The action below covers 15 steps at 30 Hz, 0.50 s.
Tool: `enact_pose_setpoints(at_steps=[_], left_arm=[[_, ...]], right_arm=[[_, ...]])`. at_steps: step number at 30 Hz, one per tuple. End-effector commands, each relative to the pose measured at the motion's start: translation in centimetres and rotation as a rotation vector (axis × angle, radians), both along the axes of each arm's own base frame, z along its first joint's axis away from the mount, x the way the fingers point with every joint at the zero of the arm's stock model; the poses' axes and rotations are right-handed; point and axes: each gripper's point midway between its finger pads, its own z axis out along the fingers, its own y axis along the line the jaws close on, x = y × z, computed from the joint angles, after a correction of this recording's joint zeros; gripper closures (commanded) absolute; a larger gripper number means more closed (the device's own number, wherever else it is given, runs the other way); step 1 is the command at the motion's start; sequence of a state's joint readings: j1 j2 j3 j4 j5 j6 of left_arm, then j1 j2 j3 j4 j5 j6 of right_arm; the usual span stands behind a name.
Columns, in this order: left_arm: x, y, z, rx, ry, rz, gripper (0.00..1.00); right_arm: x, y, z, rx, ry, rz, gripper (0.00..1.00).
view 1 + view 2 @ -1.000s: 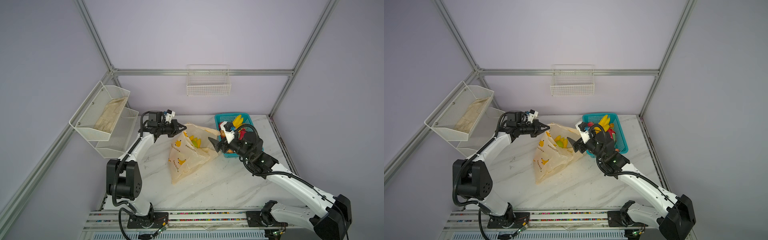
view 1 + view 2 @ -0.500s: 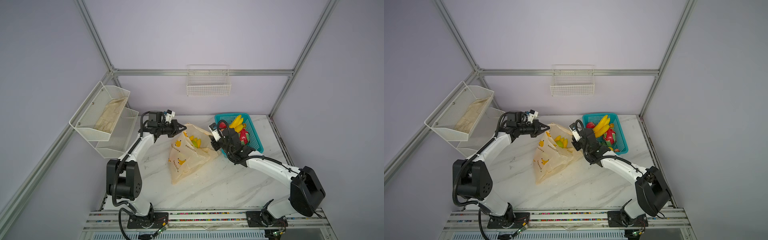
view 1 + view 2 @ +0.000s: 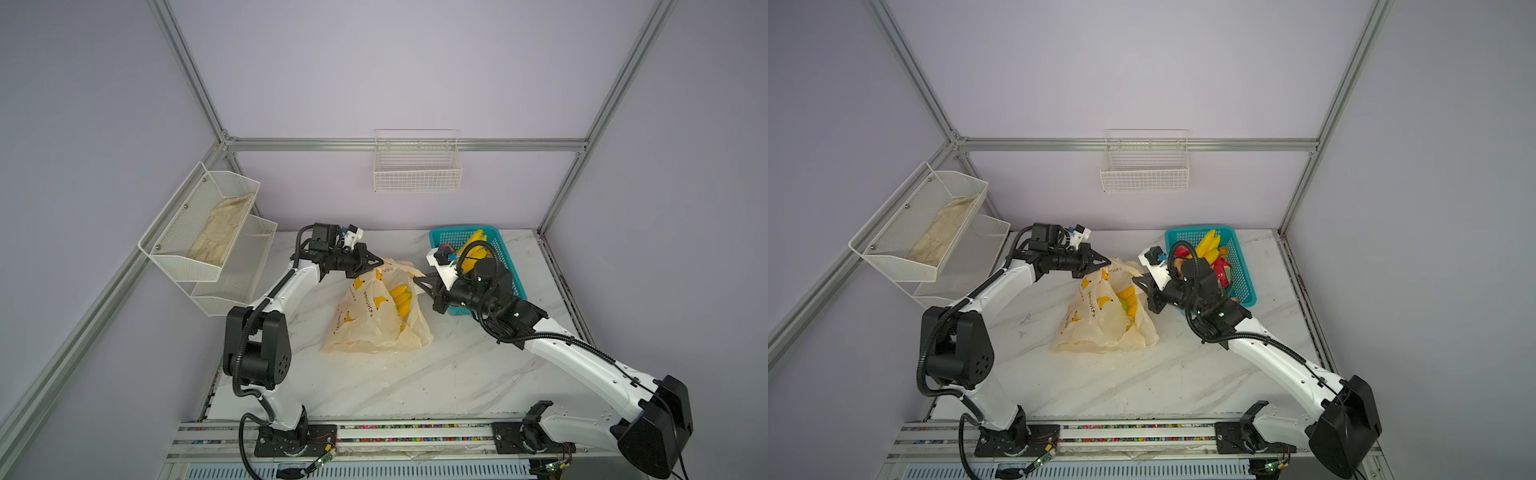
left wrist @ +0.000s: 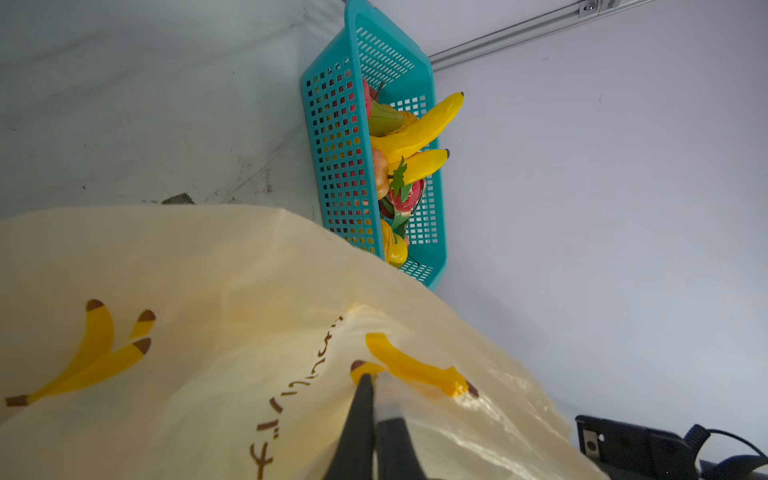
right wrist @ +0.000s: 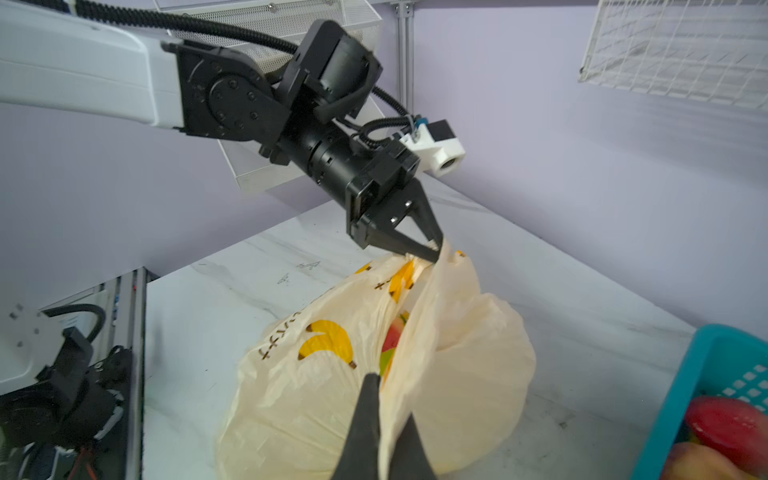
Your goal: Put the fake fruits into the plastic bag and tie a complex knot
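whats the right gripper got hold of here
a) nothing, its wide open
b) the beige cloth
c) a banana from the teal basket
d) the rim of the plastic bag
d: the right gripper has its fingers pinched shut on the plastic bag at its mouth, opposite the left gripper.

My left pincer [image 3: 380, 262] and right pincer [image 3: 415, 282] are black tapered triangles on white arms [image 3: 291, 286] with black joints [image 3: 257, 345] and ribbed black cables [image 5: 187, 23].
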<state>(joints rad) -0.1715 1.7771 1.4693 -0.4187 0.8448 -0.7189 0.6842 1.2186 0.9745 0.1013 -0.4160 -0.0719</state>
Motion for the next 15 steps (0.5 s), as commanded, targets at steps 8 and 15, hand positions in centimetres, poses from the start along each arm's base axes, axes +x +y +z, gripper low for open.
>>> enact_pose_setpoints(at_steps=[8,15], left_arm=[[13.2,3.1,3.3,0.229,-0.198,0.223,0.83],[11.5,7.2,5.2,0.521,-0.293,0.279,0.45]], right_arm=[[-1.6,1.1,4.4,0.337,0.095,0.093,1.0],[1.2,0.1,2.9,0.424,0.215,-0.087,1.0]])
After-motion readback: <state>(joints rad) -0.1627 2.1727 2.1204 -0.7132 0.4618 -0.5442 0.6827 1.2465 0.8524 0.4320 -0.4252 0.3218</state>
